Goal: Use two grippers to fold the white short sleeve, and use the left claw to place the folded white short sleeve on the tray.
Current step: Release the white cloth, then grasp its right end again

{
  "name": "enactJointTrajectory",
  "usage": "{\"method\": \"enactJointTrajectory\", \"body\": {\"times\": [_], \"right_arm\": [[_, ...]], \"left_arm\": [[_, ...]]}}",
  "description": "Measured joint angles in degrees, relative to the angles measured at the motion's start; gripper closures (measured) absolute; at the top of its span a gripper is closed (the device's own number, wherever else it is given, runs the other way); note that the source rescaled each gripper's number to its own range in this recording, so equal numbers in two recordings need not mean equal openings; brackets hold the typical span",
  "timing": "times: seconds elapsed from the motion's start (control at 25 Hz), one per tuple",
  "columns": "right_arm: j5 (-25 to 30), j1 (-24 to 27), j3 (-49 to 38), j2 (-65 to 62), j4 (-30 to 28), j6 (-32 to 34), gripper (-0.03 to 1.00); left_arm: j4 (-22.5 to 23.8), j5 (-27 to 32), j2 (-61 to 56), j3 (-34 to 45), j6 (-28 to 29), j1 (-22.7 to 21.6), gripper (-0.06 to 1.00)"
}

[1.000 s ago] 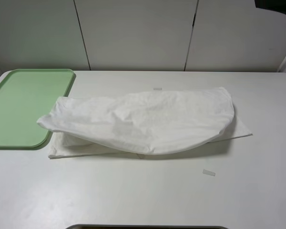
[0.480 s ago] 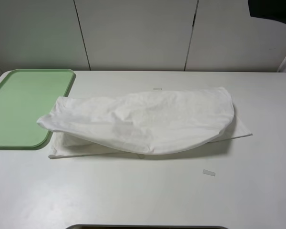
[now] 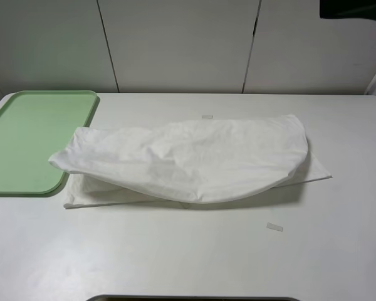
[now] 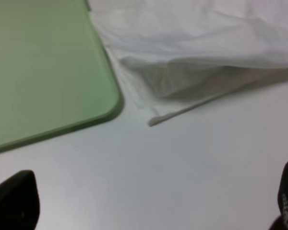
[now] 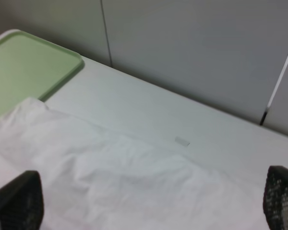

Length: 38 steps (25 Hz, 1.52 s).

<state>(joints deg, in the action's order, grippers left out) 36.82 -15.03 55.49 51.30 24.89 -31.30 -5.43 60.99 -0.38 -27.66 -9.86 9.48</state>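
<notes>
The white short sleeve lies folded lengthwise in the middle of the table, its upper layer puffed up. Its left tip reaches over the near right corner of the pale green tray. In the left wrist view, my left claw stands open above bare table, a little short of the shirt's hem and the tray's corner. My right gripper hangs open over the shirt, with nothing between its fingers. In the exterior view only a dark part of the right arm shows, at the top right.
Small white tape strips lie on the table, one behind the shirt and one in front at the right. White wall panels stand close behind the table. A dark edge runs along the bottom of the exterior view.
The dark part of the right arm at the top right of the exterior view has come further into the picture, leftward. The shirt and tray have not moved.
</notes>
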Motion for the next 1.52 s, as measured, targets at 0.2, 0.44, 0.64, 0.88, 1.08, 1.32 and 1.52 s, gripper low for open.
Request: {"method": "enactJointTrajectory", "body": {"times": [0.2, 0.44, 0.64, 0.88, 1.08, 1.32, 1.52], "right_arm": [[1.21, 0.00, 0.00, 0.00, 0.12, 7.16, -0.03], [2.52, 0.00, 0.00, 0.00, -0.12, 8.08, -0.03], [6.01, 0.00, 0.00, 0.00, -3.97, 9.00, -0.03], [10.30, 0.00, 0.00, 0.82, -5.75, 15.12, -0.03], [17.08, 0.00, 0.00, 7.77, -7.38, 16.60, -0.03], [18.82, 0.00, -0.04, 13.80, -7.79, 16.87, -0.03], [17.25, 1.40, -0.04, 22.01, -7.60, 16.54, -0.03]], "left_arm": [[-0.05, 0.00, 0.00, 0.00, 0.06, -7.99, -0.05], [-0.05, 0.00, 0.00, 0.00, 0.13, -10.64, -0.05], [-0.05, 0.00, 0.00, 0.00, 0.13, -10.80, -0.05], [-0.05, 0.00, 0.00, 0.00, 0.15, -10.80, -0.05], [-0.05, 0.00, 0.00, 0.00, 0.20, -10.80, -0.05], [-0.05, 0.00, 0.00, 0.00, 0.20, -10.80, -0.05], [-0.05, 0.00, 0.00, 0.00, 0.20, -10.80, -0.05]]}}
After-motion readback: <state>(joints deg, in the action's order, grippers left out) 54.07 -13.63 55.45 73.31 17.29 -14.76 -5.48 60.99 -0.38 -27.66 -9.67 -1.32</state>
